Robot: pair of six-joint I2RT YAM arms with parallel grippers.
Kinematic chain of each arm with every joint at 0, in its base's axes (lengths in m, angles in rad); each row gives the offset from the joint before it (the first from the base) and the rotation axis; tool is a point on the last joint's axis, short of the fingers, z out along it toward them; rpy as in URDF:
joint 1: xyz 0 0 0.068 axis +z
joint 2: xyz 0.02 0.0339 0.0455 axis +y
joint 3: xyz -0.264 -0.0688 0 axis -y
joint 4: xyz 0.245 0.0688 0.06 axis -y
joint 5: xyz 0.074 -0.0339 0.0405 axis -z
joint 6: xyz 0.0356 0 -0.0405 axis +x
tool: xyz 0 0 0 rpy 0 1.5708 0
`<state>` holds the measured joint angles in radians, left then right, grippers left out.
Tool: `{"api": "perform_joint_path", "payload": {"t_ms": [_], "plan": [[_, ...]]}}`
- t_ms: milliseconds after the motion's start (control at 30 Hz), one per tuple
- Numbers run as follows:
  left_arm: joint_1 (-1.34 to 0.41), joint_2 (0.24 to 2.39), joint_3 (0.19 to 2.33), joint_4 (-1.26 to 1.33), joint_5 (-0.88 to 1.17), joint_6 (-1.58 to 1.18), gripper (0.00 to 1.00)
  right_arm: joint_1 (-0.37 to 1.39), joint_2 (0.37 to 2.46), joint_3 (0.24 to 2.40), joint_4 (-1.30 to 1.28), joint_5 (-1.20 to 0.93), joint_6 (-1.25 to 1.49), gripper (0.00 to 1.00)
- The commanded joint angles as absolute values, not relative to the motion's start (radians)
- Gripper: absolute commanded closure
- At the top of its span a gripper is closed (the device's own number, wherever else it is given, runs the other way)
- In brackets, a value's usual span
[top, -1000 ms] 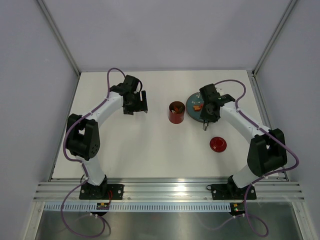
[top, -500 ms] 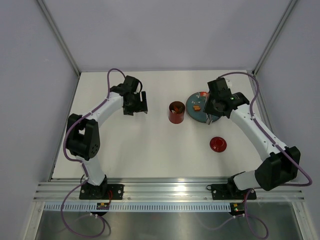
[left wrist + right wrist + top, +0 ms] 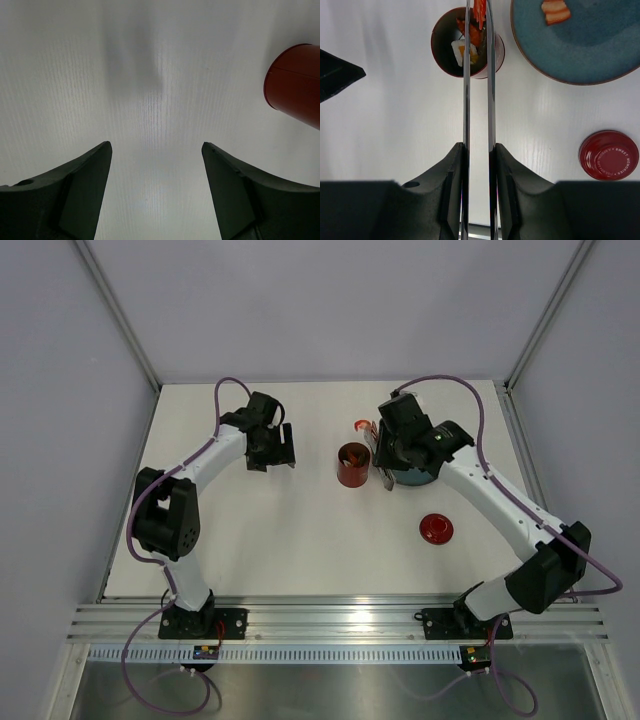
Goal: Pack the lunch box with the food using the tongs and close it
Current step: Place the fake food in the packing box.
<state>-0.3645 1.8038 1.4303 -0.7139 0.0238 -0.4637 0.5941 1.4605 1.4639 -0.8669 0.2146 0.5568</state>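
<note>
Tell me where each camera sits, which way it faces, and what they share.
Top external: fixed above and behind the bases, looking down on the table; left arm and right arm whole, lunch box, lid.
Left wrist: on the left arm, facing down at the table; left gripper, open, frames the bottom.
Right wrist: on the right arm, facing down along the tongs clamped in the right gripper; food pinched at their tips, by the lunch box.
Shared: lunch box, in all three.

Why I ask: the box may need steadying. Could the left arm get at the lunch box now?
Probably yes: the left hand is open and empty, with bare table between it and the lunch box; the tongs hover only over its mouth.
</note>
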Motion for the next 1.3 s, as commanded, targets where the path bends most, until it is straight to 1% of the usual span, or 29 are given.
{"api": "perform_joint_path", "payload": {"t_ms": [0,633,767,867,1267], "plan": [[-0.359,1.776,1.442,-0.696,0.029,-0.466,0.23,0.623,1.474,1.476,-0.842,0.199,0.569,1.00],[-0.359,1.775,1.443,-0.698,0.031,-0.468,0.23,0.661,1.451,1.388,-0.853,0.183,0.598,0.96],[-0.359,1.773,1.443,-0.698,0.032,-0.466,0.23,0.661,1.450,1.391,-0.853,0.186,0.597,0.89],[-0.359,1.773,1.442,-0.699,0.031,-0.468,0.23,0.661,1.448,1.393,-0.854,0.186,0.597,0.85],[-0.359,1.775,1.440,-0.695,0.035,-0.469,0.23,0.681,1.422,1.401,-0.879,0.202,0.604,0.85]]}}
